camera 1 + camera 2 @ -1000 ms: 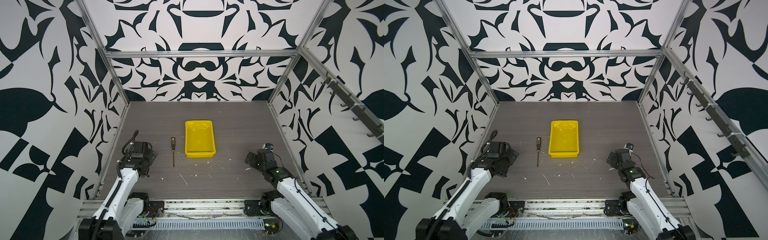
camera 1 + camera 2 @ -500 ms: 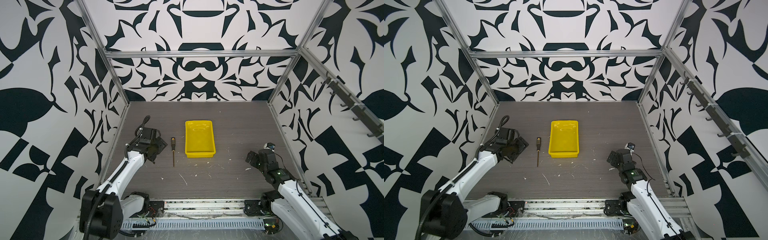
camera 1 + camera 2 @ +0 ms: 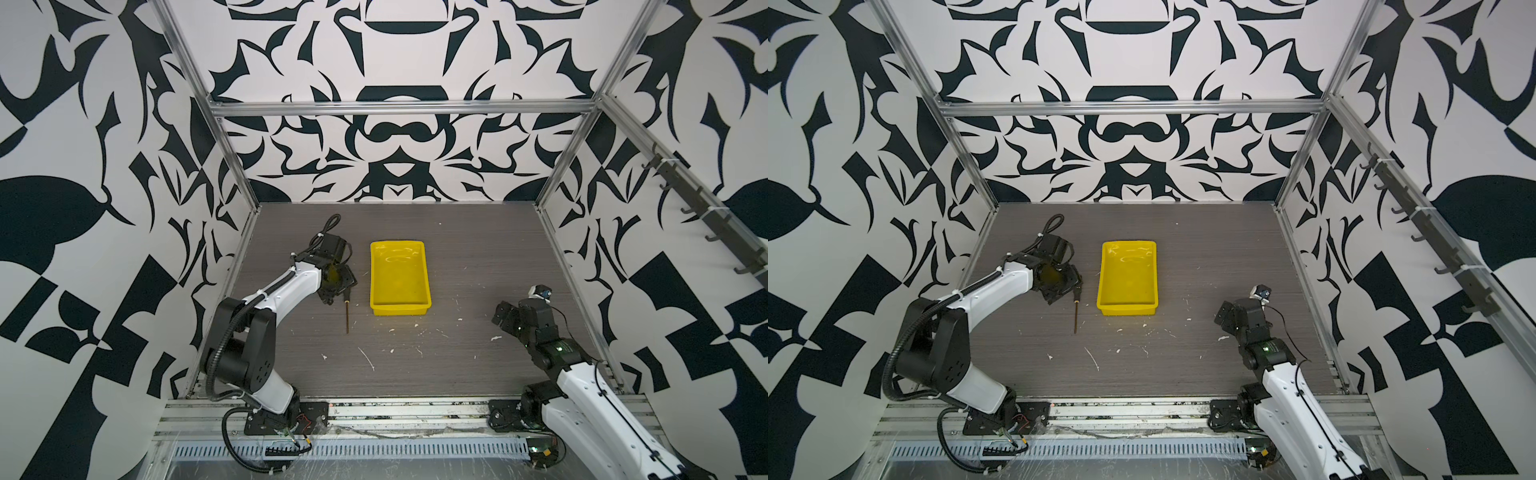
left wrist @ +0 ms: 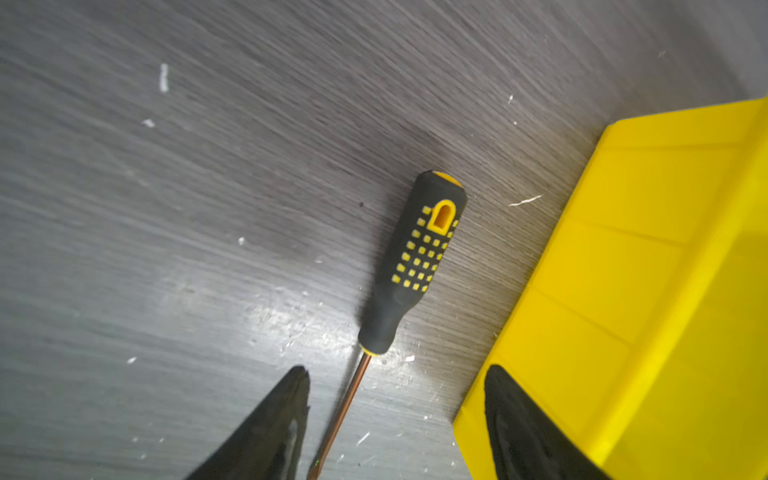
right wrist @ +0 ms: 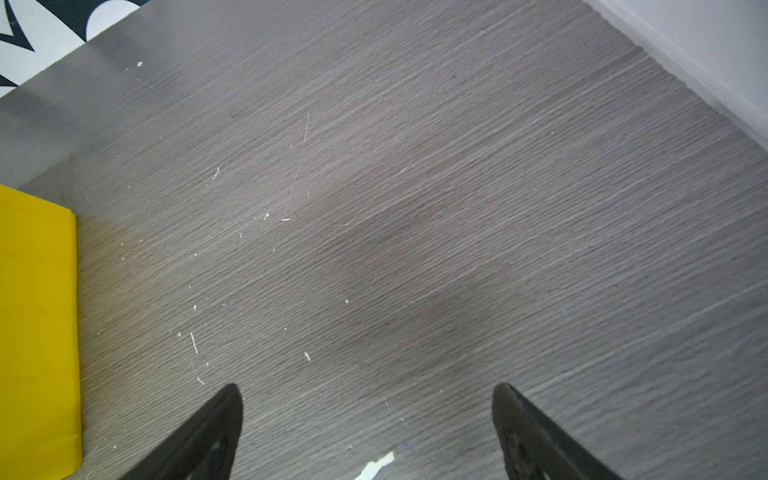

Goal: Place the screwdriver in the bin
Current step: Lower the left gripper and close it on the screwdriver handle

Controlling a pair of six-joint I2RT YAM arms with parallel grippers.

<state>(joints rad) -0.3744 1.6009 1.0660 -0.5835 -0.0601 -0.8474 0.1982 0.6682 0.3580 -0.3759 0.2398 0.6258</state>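
left wrist: left gripper (image 4: 397, 370) apart astride screwdriver (image 4: 415, 257) shaft | bin (image 4: 623, 249) beside | right gripper (image 5: 366, 386) apart

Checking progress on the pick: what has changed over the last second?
The left claw swung forward and toward the middle; it now straddles the screwdriver at its shaft, jaws apart, nothing gripped yet. The screwdriver, the bin and the right claw stayed put.

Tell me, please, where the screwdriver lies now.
In both top views the screwdriver lies flat on the table, just left of the bin without touching it, its handle under the open left gripper.
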